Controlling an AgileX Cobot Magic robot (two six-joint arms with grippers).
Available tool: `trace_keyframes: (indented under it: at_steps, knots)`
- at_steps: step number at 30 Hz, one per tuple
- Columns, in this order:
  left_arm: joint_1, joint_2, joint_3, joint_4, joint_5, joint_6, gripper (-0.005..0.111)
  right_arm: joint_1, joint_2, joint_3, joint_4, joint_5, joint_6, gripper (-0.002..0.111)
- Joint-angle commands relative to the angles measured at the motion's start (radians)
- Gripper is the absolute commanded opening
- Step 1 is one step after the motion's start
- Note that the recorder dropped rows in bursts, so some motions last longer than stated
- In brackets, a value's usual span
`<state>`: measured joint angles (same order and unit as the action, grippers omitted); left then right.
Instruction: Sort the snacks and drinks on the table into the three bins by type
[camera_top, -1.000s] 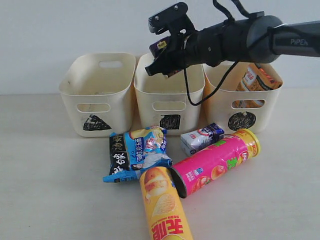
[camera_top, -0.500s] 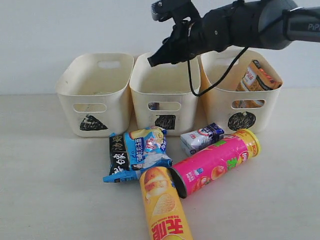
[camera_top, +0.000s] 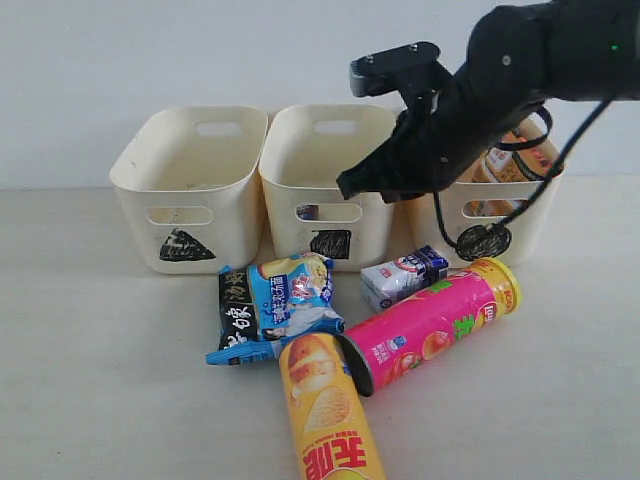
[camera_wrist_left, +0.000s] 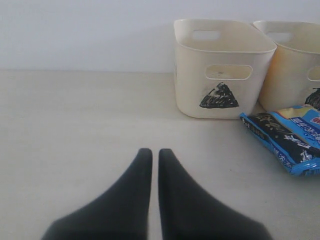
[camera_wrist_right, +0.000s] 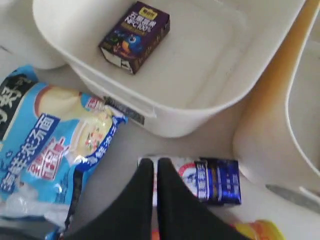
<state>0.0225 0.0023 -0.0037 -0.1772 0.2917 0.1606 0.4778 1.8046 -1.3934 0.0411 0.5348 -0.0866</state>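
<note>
The right gripper (camera_top: 348, 186) hangs in the air in front of the gap between the square bin (camera_top: 290, 185) and the circle bin (camera_top: 530, 205), its black jaws pressed together with nothing between them. Its own wrist camera confirms this: the fingers meet tip to tip (camera_wrist_right: 154, 162) above one end of the white and blue carton (camera_wrist_right: 210, 182). That carton lies on the table (camera_top: 100, 400) just in front of those two bins. The same wrist view looks down into the square bin and shows the dark purple carton (camera_wrist_right: 135, 36) lying flat on its floor. From the room I catch only a sliver of it through the handle slot (camera_top: 307, 212). The orange-brown bag (camera_top: 503, 162) stands in the circle bin, half hidden by the arm. The triangle bin (camera_top: 240, 215) is at the left end of the row. The blue-black bag (camera_top: 275, 305), the pink cylinder (camera_top: 430, 325) and the yellow cylinder (camera_top: 325, 410) lie on the table in a loose cluster, the two cylinders meeting end to end. The left gripper (camera_wrist_left: 151, 152) shows only in its own wrist view: its jaws are closed on nothing, well above bare table, with the triangle bin and a corner of the blue-black bag ahead of it.
</note>
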Motion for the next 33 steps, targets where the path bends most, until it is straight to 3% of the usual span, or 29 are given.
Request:
trace_keyframes:
  at_steps: [1,7,13,19,24,28,33]
  knots:
    - [-0.003,-0.002,0.004,0.001,-0.007,0.005,0.004,-0.009,-0.133,0.137,0.006,0.001,0.004,0.0]
    - [-0.003,-0.002,0.004,0.001,-0.007,0.005,0.004,-0.009,-0.215,0.223,0.052,0.162,0.0,0.0]
    - [-0.003,-0.002,0.004,0.001,-0.007,0.005,0.004,-0.007,-0.236,0.257,0.17,0.316,-0.153,0.0]
    - [-0.003,-0.002,0.004,0.001,-0.007,0.005,0.004,-0.007,-0.351,0.461,0.196,0.072,-0.123,0.0]
    - [-0.003,-0.002,0.004,0.001,-0.007,0.005,0.004,-0.011,-0.492,0.663,0.196,-0.237,-0.05,0.0]
    - [-0.003,-0.002,0.004,0.001,-0.007,0.005,0.004,-0.159,-0.602,0.879,0.198,-0.505,0.093,0.0]
    - [-0.003,-0.002,0.004,0.001,-0.007,0.005,0.004,-0.313,-0.737,0.976,0.198,-0.557,0.133,0.0]
